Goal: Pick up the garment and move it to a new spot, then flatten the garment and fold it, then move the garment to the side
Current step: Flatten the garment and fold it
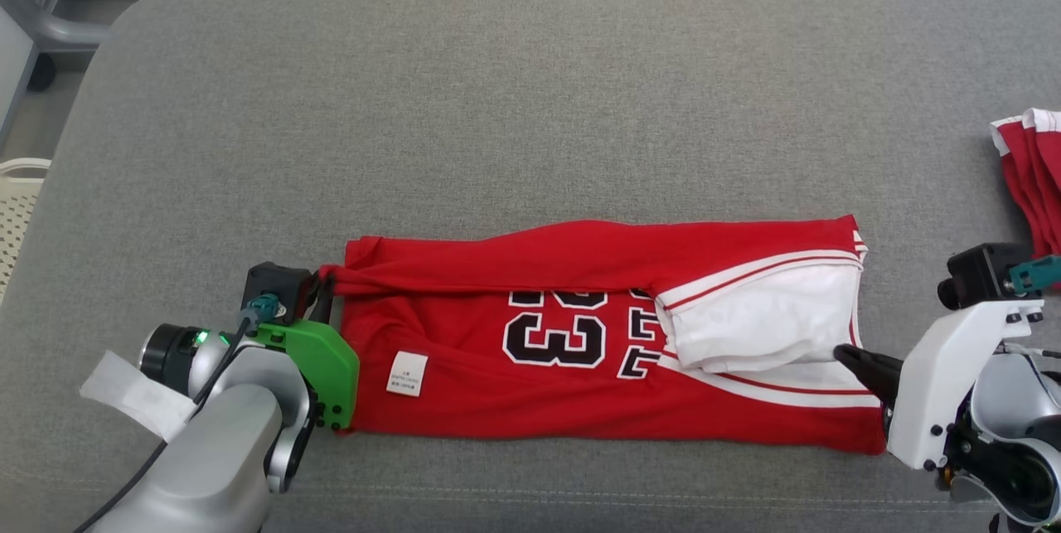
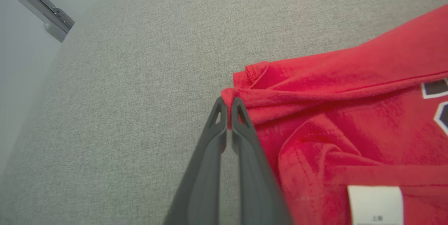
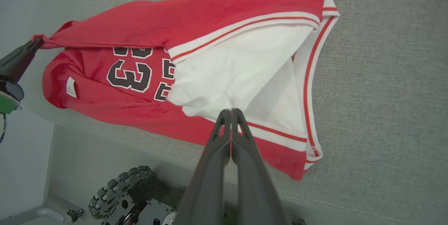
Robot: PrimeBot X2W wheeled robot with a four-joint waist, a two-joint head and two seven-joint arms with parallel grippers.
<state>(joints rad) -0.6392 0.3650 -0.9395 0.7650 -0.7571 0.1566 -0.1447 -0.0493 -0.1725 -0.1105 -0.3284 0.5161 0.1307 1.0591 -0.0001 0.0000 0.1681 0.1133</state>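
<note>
The left gripper's (image 2: 229, 107) jaws, hidden overhead by a green mount (image 1: 319, 359), are seen wrist-side clamped on the garment's (image 1: 580, 384) corner. The right gripper's (image 3: 231, 112) jaws are clamped where it shows white.

1. The jersey (image 1: 580, 255) is soft red cloth, matt, with a white cloth lining (image 1: 763, 317).
2. Its number (image 1: 555, 338) looks printed and flat; the label (image 1: 407, 373) is white and smooth (cloth or paper, hard to tell).
3. The table top (image 1: 497, 102) is grey woven cloth, coarse and matt.
4. The fingers (image 2: 206, 176) of the left gripper (image 2: 229, 104) are dark matt plastic, like the right gripper's (image 3: 231, 111).
5. The left arm (image 1: 224, 450) is smooth silvery metal with a green plastic bracket (image 1: 319, 359); the right arm's shell (image 1: 945, 384) is smooth white plastic.
</note>
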